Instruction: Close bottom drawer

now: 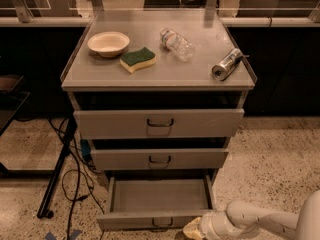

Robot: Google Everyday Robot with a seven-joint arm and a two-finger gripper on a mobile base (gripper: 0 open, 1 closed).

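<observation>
The bottom drawer (159,198) of the grey metal cabinet stands pulled out, its plain grey interior empty, its slim front panel (145,221) with a small dark wire handle (161,223) near the lower edge of the view. My gripper (192,230) is at the bottom, just right of the handle and against the front panel's right end, on a white arm (260,224) coming in from the lower right. The middle drawer (159,159) and the top drawer (159,123) sit above it, each slightly out.
On the cabinet top (160,76) lie a cream bowl (108,43), a yellow-green sponge (137,59), a clear plastic bottle (177,44) and a silver can (226,64). A black stand leg (56,174) and cables (80,184) are on the speckled floor at the left.
</observation>
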